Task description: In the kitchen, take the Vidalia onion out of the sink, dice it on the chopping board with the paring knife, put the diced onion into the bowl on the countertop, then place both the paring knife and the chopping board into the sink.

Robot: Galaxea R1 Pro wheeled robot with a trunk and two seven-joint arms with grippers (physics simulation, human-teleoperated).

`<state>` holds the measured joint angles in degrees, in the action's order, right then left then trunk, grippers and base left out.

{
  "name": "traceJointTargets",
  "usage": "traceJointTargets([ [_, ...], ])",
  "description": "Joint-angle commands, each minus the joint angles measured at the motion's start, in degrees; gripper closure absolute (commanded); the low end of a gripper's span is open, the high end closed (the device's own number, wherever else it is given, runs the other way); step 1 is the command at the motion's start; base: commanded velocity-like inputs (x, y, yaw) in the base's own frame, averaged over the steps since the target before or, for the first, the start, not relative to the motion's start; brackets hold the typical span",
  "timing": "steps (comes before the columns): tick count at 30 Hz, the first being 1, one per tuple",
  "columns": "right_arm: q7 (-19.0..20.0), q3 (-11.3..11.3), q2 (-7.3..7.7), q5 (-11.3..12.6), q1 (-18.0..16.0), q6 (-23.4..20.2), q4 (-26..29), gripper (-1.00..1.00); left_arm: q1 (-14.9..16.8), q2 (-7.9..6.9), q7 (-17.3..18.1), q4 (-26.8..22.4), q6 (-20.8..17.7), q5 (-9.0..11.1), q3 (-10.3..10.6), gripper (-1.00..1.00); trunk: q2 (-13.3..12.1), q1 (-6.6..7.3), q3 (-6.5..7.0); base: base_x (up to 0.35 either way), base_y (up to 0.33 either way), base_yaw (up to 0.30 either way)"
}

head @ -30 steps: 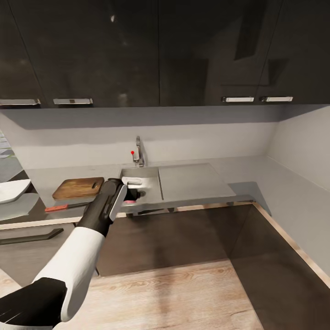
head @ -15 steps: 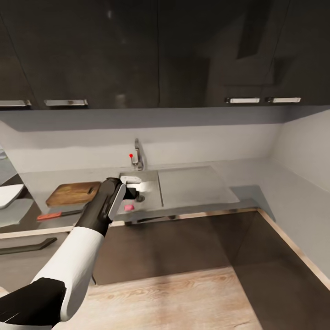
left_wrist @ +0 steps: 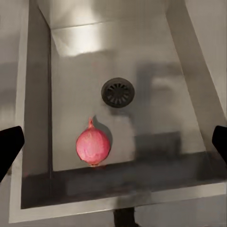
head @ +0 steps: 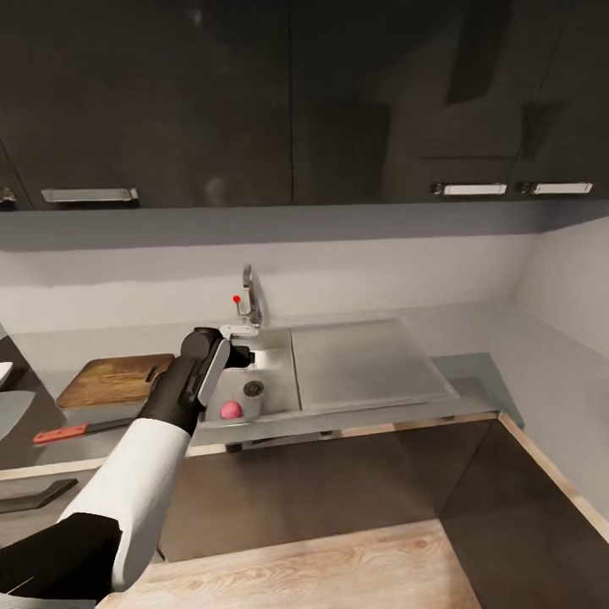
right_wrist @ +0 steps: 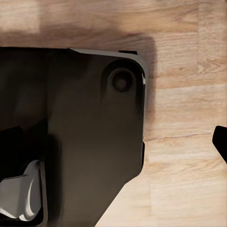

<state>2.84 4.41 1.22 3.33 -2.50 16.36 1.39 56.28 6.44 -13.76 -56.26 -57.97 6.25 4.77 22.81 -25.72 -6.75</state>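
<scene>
My left fingers [left_wrist: 113, 142] spread wide over the sink [left_wrist: 189, 94]; the pink onion [left_wrist: 93, 146] lies untouched beside the drain [left_wrist: 117, 91]. Right fingers: cannot tell.

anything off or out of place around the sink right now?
Nothing stands out. The onion, pinkish and whole, lies in the sink near the drain. The chopping board and knife lie flat on the countertop.

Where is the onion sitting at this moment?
The round pink-red Vidalia onion lies whole on the floor of the grey steel sink, near its front wall, close beside the round dark drain. In the head view it sits just below the left gripper.
</scene>
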Motion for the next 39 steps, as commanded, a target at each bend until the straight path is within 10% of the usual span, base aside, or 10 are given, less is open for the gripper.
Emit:
traceJointTargets([
  [1, 0.1, 0.4, -0.03, 0.4, 0.0, 0.2, -0.1, -1.0, 0.1, 0.02, -0.6, 0.0, -0.2, 0.6, -0.9, -1.0, 0.1, -0.06, -0.17, 0.257, 0.068, 0.0],
  [8, 0.2, 0.4, -0.15, 0.4, 0.0, 0.1, -0.1, -1.0, 0.1, 0.1, -0.5, 0.3, -0.1, 0.7, -5.0, -1.0, 0.1, -0.06, -0.72, 0.086, 0.023, 0.0],
  [39, 0.2, 0.4, -0.16, 0.3, 0.0, 0.1, -0.1, -1.0, 0.1, 0.59, -0.2, 3.3, 0.0, 0.7, -5.0, -1.0, 0.1, -0.06, -3.56, 0.02, 0.0, 0.0],
])
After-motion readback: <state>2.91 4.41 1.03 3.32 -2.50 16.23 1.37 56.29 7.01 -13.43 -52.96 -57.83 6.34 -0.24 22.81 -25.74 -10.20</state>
